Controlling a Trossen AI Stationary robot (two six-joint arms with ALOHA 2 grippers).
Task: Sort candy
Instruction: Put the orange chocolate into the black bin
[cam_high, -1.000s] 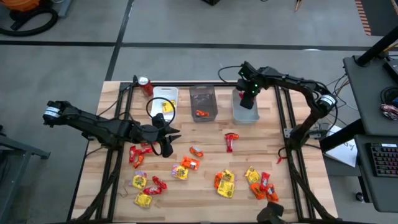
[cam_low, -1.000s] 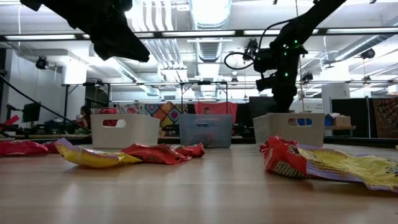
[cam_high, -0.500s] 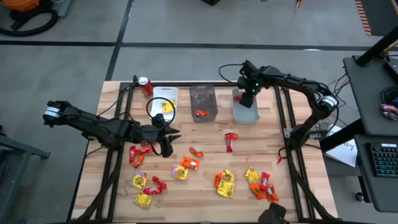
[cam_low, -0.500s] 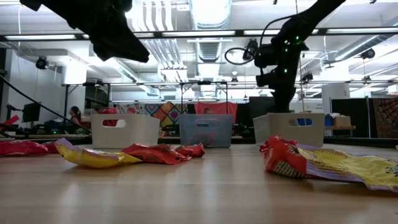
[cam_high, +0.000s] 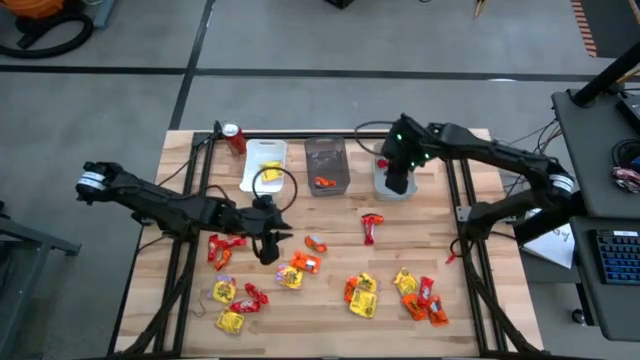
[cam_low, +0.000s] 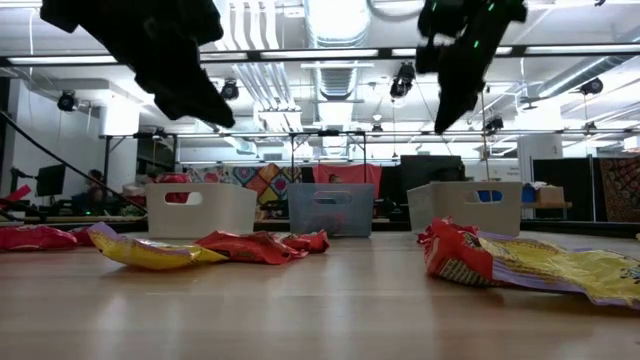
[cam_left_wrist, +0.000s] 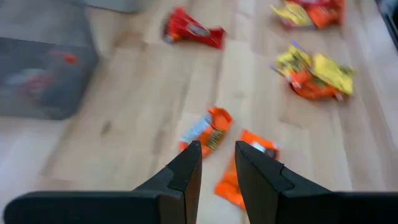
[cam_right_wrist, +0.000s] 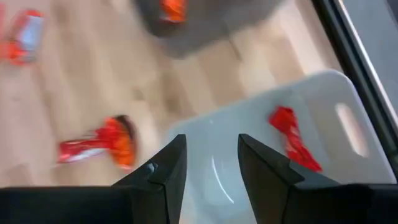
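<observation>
Candy packets in yellow, orange and red lie scattered over the near half of the wooden table (cam_high: 340, 215). My left gripper (cam_high: 269, 250) hangs open above the table; an orange packet (cam_left_wrist: 208, 129) lies just beyond its fingertips and another (cam_left_wrist: 245, 171) beside them. My right gripper (cam_high: 397, 183) is open and raised over the right white bin (cam_high: 408, 188), which holds a red packet (cam_right_wrist: 289, 138). The grey middle bin (cam_high: 326, 165) holds an orange packet (cam_high: 322, 182), and the left white bin (cam_high: 262, 158) a yellow one (cam_high: 270, 172).
A red soda can (cam_high: 233, 137) stands at the far left corner beside the left bin. The three bins line the far edge. A red packet (cam_high: 371, 227) lies alone mid-table. Black frame rails (cam_high: 452, 190) run along both sides.
My right gripper has risen out of the right bin and come a little toward the near edge. My left gripper has moved toward the near edge and slightly down, closer to the orange packets. The red packet in the right bin has shifted; no other packet has visibly moved.
</observation>
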